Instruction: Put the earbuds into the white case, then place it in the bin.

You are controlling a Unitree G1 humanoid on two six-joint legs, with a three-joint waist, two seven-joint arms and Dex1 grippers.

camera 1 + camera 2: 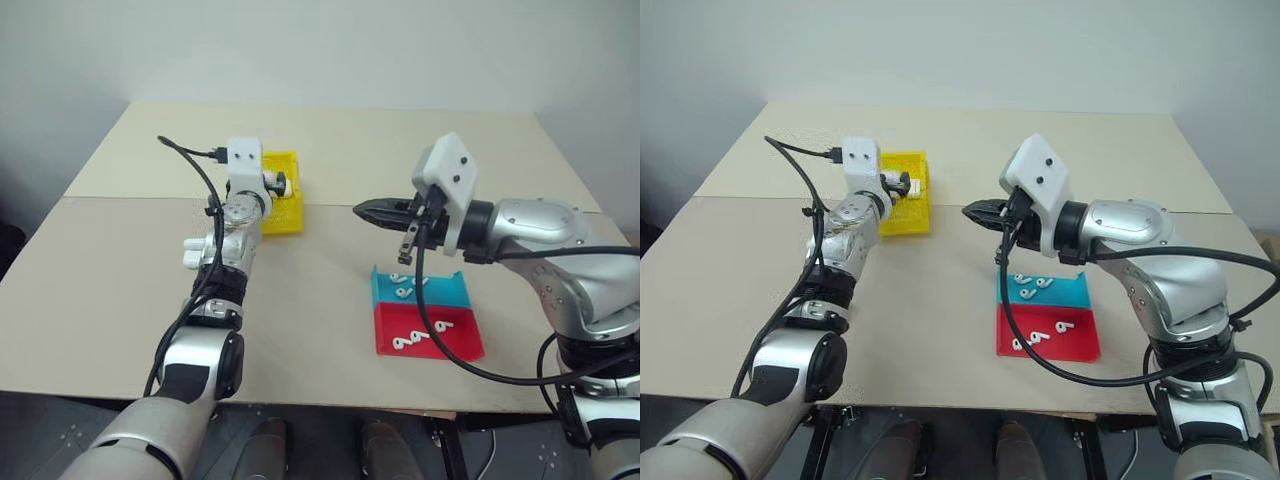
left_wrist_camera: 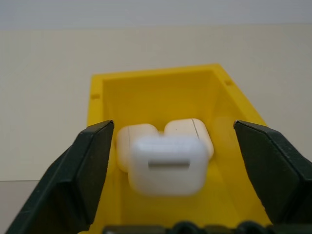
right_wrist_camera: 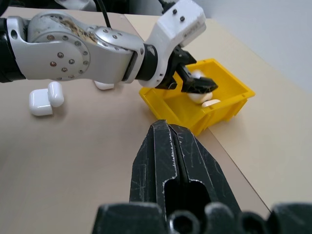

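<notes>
Head views: left gripper [image 1: 284, 184] over the bin [image 1: 287, 218]; right gripper [image 1: 372, 212] closed, empty, above the table.
Left wrist view: fingers [image 2: 80, 178] spread wide; white case [image 2: 167, 165] between them, ungripped, over the bin

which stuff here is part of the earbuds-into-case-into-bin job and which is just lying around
Part of the job:
- white case, between the open fingers of the left hand over the bin
- yellow bin, with two more white cases inside
- earbuds in the blue-and-red tray
- right hand, shut, in the air above the table

Lying about:
- spare white cases on the table
</notes>
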